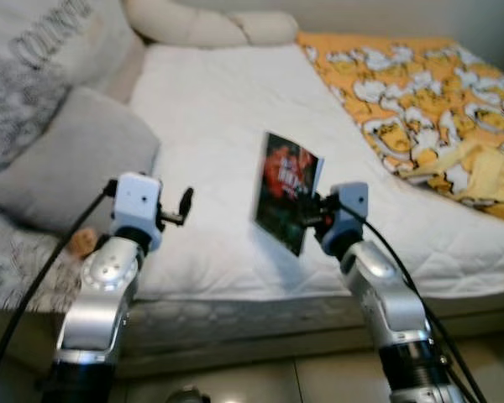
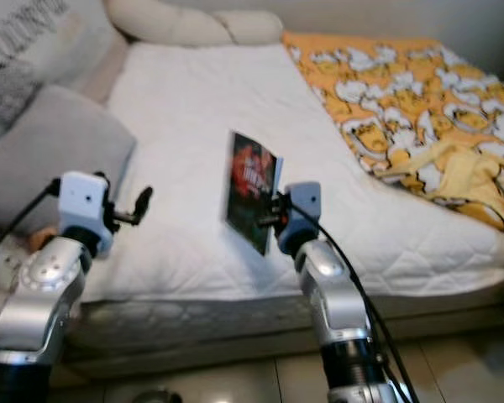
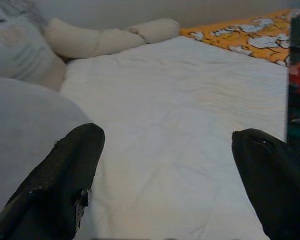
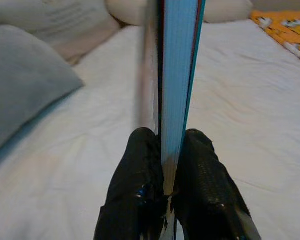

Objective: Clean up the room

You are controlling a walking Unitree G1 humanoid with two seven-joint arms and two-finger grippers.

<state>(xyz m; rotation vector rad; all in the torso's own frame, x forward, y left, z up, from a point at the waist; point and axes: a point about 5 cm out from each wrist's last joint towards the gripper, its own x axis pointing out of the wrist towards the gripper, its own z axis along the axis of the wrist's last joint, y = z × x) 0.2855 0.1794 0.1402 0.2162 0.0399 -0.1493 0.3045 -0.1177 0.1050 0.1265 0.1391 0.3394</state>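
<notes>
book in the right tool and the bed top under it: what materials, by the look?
Book: paper, thin, probably with a glossy printed cover; dark red artwork, and the right wrist view shows a slim blue edge clamped in the right tool. Bed top: white quilted fabric, matte, with stitched lines and soft creases; likely a mattress cover.

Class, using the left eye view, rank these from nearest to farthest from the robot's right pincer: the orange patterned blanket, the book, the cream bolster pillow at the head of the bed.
1. The book: clamped in the right pincer, held upright over the white mattress.
2. The orange patterned blanket: on the bed's right side.
3. The cream bolster pillow: at the bed's far end.
</notes>
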